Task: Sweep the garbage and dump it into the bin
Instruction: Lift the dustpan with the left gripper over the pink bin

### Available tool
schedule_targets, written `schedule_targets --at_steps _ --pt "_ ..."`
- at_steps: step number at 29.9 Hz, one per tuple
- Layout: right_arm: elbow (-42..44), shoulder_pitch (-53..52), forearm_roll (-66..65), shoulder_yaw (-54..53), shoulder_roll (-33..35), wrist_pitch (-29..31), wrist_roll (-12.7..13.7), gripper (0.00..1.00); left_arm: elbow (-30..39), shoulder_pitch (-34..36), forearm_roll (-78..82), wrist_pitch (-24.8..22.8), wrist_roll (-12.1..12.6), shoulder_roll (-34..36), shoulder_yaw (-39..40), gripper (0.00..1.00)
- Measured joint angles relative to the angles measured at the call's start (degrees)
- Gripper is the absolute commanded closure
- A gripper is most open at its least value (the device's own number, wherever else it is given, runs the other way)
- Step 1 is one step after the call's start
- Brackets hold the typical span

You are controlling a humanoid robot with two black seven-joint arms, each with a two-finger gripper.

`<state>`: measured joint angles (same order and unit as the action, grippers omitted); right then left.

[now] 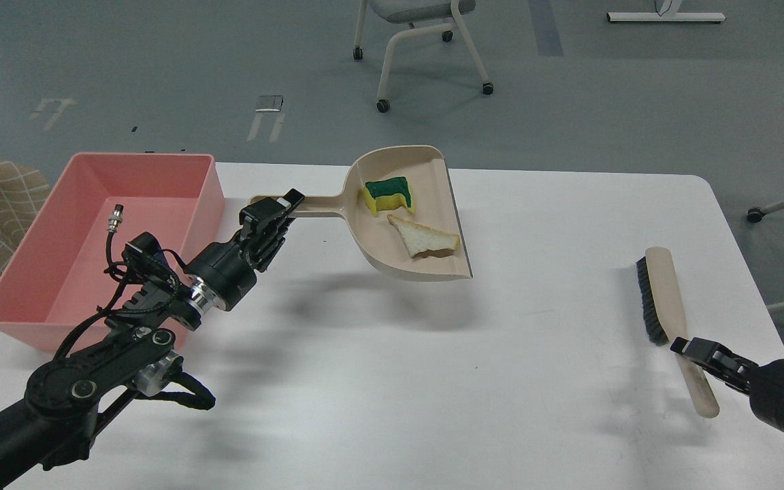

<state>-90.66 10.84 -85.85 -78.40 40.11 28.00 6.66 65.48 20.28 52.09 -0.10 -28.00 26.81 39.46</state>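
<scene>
White laminate table (433, 381) stands on a grey floor (160, 61), with a castered chair (419, 41) beyond. The left claw (276, 211) is clamped on the handle of the beige dustpan (382, 238), held above the table. The sponge (389, 193) and bread slice (426, 238) lie inside it. The salmon-pink bin (72, 272) sits at the left edge. The right claw (695, 350) is open at the brush (671, 320) handle.

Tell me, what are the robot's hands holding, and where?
The left gripper holds the dustpan by its handle end. The right gripper is open at the brush handle, holding nothing.
</scene>
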Motion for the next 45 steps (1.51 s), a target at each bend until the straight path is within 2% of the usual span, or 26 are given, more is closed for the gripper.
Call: schedule_targets --at_steps 7,9,11,12,18,23,36,39,45 --pt "-0.2 -0.1 0.0 -1.5 -0.3 0.0 0.0 0.34 0.1 0.1 -0.6 0.0 0.0 0.6 0.0 1.00" --pt "-0.3 -0.2 0.1 -3.4 -0.6 0.0 0.0 0.29 0.1 0.3 -1.5 0.0 0.0 1.1 0.1 1.00" --pt "-0.4 -0.3 0.1 -6.1 -1.4 0.0 0.0 0.07 0.1 0.5 -3.1 -0.1 0.0 1.7 0.1 1.00" --pt "-0.4 -0.5 0.1 -7.8 -2.0 0.0 0.0 0.06 0.1 0.6 -4.1 -0.1 0.0 2.0 0.1 1.00" --pt "-0.1 -5.2 2.1 -14.0 -3.5 0.0 0.1 0.05 0.8 0.7 -6.6 -0.2 0.0 2.8 0.3 1.00" --pt "1.2 -12.4 10.5 -17.6 -5.1 0.0 0.1 0.05 1.0 0.7 -6.9 -0.2 0.0 3.2 2.1 1.00" --pt "13.3 -28.7 22.5 -20.7 -29.6 0.0 -0.7 0.04 4.3 -2.8 -9.0 -0.6 0.0 7.9 9.3 1.00" --pt "16.3 -29.8 26.6 -21.1 -32.1 0.0 -0.7 0.04 4.3 -4.2 -10.8 -1.3 0.0 9.0 10.9 1.00" --pt "23.0 -31.9 30.3 -21.2 -32.8 0.0 -0.7 0.04 4.4 -8.8 -12.8 -2.0 0.0 11.4 16.8 1.00"
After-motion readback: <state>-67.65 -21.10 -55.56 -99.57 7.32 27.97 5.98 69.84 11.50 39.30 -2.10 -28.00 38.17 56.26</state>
